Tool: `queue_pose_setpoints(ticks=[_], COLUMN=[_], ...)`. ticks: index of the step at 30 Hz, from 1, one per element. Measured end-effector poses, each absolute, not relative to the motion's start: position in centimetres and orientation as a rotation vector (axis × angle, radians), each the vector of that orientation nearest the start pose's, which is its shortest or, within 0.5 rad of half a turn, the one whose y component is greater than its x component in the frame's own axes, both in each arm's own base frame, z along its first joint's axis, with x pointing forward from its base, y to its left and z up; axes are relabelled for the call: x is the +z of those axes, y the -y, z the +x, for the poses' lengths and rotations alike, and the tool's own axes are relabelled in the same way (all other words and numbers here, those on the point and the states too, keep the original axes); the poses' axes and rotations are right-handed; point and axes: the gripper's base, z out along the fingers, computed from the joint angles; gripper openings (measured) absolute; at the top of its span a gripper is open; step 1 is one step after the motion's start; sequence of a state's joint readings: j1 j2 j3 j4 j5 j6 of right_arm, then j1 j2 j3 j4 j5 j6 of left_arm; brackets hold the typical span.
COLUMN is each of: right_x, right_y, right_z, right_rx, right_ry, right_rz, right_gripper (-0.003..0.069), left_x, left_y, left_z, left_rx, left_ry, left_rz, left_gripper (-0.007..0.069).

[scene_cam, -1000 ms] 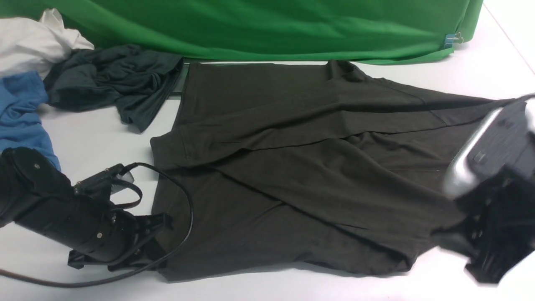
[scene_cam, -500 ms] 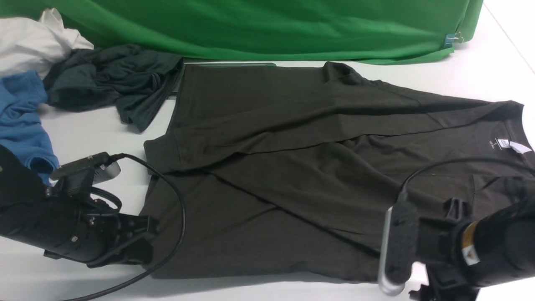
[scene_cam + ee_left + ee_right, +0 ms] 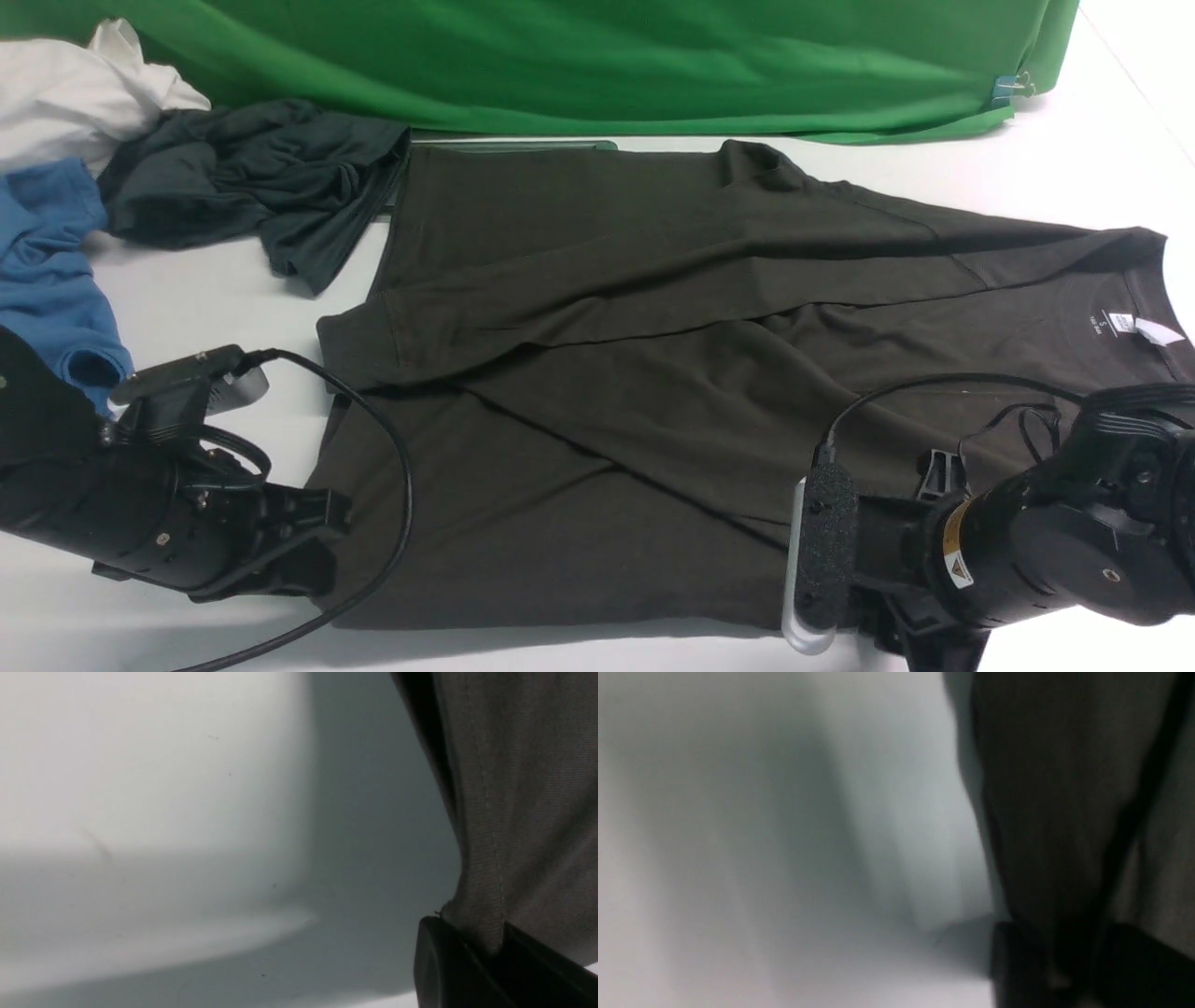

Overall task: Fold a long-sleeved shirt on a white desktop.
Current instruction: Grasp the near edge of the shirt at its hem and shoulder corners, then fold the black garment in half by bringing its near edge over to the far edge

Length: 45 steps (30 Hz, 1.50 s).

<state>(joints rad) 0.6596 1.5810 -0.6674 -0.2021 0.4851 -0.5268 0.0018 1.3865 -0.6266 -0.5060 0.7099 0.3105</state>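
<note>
Dark long-sleeved shirt (image 3: 653, 373) lies flat on counter (image 3: 215, 299), just before green backdrop (image 3: 607, 65). Soft, light knit; will sag and drag. On the edge farthest from backdrop, left gripper (image 3: 327, 546) pinches hem corner. Right gripper (image 3: 1069, 961) seems clamped on cloth, view blurred.

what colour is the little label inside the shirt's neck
White. The neck label of the long-sleeved shirt shows best in the front view.

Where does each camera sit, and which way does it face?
Front view: between the left arm and right arm, both showing, facing forward over the white desktop at the dark olive-brown knit shirt.
Left wrist view: on that wrist, facing the left claw pinching the hem.
Right wrist view: likewise, blurred, right claw on fabric.
All show shirt, desktop.
</note>
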Motion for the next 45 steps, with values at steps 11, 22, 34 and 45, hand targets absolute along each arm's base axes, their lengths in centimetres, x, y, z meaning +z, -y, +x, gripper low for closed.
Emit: queue_pose_setpoints(ticks=[11, 22, 34, 45], right_x=[18.1, 22.8, 21.9, 27.5], right_y=[-14.0, -11.9, -11.0, -11.4], right_z=[19.8, 16.9, 13.7, 22.4], right_rx=[-0.177, -0.129, 0.072, -0.09], right_ry=[-2.273, -2.316, -2.479, -2.415], right_rz=[-1.757, -1.657, -1.639, -1.509], right_gripper=[0.0031, 0.0028, 0.0027, 0.0027], left_x=[18.9, 22.4, 23.4, 28.7], left_y=[2.9, 3.2, 3.0, 2.6], left_z=[21.4, 18.7, 15.3, 22.5], left_rx=[-0.49, -0.532, -0.5, -0.42], left_ry=[-2.868, -2.809, -2.849, -2.722], left_rz=[-0.048, 0.002, -0.013, 0.008], left_gripper=[0.0048, 0.0048, 0.0048, 0.0048])
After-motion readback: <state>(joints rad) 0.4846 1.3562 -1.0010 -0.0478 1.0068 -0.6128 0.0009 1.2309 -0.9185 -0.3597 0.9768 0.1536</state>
